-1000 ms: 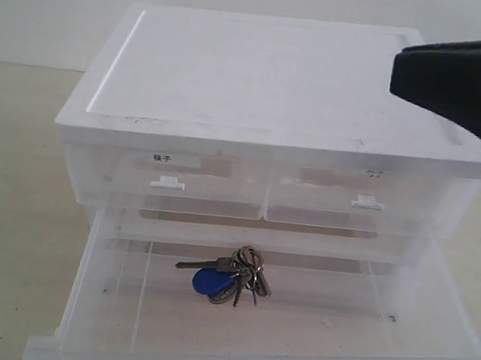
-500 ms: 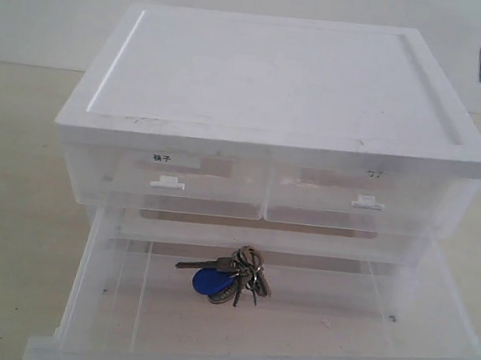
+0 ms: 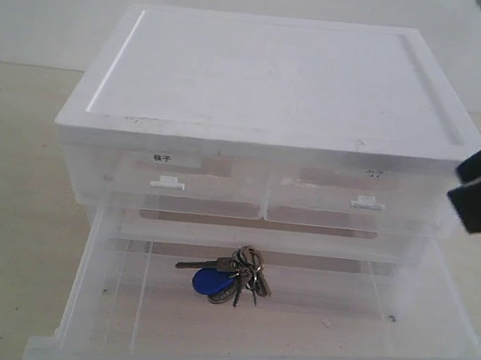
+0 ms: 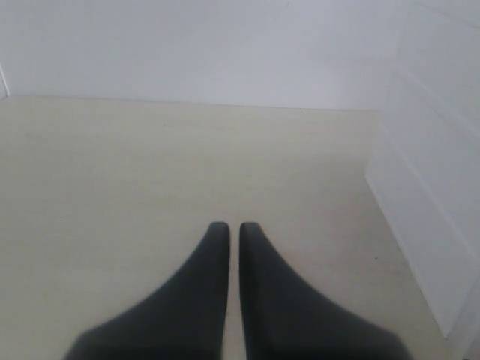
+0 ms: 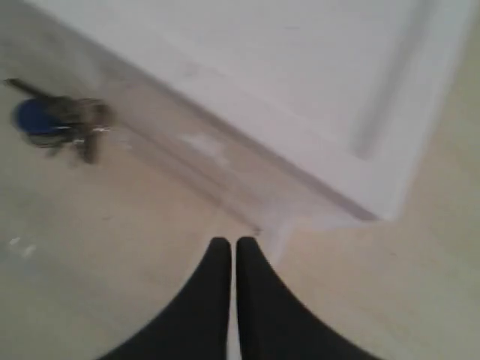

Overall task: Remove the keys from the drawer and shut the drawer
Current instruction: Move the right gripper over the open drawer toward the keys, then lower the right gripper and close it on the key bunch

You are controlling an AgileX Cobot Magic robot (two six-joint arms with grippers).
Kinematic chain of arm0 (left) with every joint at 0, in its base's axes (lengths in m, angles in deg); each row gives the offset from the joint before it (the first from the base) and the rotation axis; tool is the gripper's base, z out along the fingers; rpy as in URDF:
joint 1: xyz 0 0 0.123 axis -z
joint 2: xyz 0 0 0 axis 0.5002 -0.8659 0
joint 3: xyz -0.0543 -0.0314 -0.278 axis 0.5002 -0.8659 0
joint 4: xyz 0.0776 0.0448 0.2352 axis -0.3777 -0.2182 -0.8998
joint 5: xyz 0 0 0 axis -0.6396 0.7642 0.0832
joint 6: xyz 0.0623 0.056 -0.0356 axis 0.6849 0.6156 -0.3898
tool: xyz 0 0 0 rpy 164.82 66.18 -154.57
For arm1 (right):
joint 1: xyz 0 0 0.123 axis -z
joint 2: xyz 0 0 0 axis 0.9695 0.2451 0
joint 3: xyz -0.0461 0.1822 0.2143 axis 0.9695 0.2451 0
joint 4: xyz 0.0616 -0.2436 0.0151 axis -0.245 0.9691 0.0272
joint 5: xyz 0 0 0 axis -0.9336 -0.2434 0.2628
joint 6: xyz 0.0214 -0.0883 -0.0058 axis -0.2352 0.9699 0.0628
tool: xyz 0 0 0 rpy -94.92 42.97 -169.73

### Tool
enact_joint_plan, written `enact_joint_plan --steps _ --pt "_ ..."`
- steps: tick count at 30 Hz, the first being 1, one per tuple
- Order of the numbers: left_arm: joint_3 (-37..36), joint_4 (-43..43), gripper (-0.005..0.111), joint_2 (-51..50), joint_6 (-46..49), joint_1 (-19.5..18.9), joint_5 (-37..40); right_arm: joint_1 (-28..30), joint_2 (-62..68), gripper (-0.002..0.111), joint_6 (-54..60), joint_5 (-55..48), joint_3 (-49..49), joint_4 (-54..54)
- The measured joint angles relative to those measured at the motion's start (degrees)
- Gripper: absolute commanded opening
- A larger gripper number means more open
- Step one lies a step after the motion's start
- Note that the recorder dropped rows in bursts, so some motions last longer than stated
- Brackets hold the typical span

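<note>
White plastic cabinet (image 3: 279, 79), its wide translucent drawer (image 3: 107, 304) standing open. My right gripper (image 5: 233, 244) hangs by the cabinet's right side, jaws pressed together and empty; my left gripper (image 4: 228, 227) likewise. The keys (image 3: 227, 277) lie inside the drawer, toward its back.

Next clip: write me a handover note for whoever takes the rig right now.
Left gripper: shut, empty, over the bare table beside the cabinet.
Right gripper: shut, empty, at the cabinet's right side, clear of the keys.
Keys: lying in the drawer, which is pulled out.
Done: nothing yet.
Left: grasp the keys, lift them out, push the drawer shut.
</note>
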Motion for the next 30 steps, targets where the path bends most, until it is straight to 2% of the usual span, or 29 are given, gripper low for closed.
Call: enact_joint_plan --steps 4,6,13,16,18,19,21,30 --pt "0.0 0.0 0.005 0.0 0.0 0.0 0.0 -0.1 0.0 0.032 5.0 4.5 2.4 -6.7" --pt "0.0 0.0 0.005 0.0 0.0 0.0 0.0 -0.1 0.1 0.039 5.5 7.9 4.2 -7.9" --pt "0.0 0.0 0.005 0.0 0.0 0.0 0.0 -1.1 6.9 0.039 7.7 17.6 6.3 -12.1" --pt "0.0 0.0 0.005 0.0 0.0 0.0 0.0 -5.2 13.2 0.039 8.6 21.7 6.3 -12.3" --pt "0.0 0.0 0.005 0.0 0.0 0.0 0.0 -8.3 17.6 0.044 8.9 25.3 6.3 -12.3" --pt "0.0 0.0 0.005 0.0 0.0 0.0 0.0 -9.2 19.0 0.051 8.9 26.2 6.3 -12.0" --pt "0.0 0.0 0.005 0.0 0.0 0.0 0.0 -10.5 22.1 0.059 7.8 27.3 6.3 -10.8" --pt "0.0 0.0 0.005 0.0 0.0 0.0 0.0 -11.0 29.4 0.059 -0.4 32.1 6.3 -9.9"
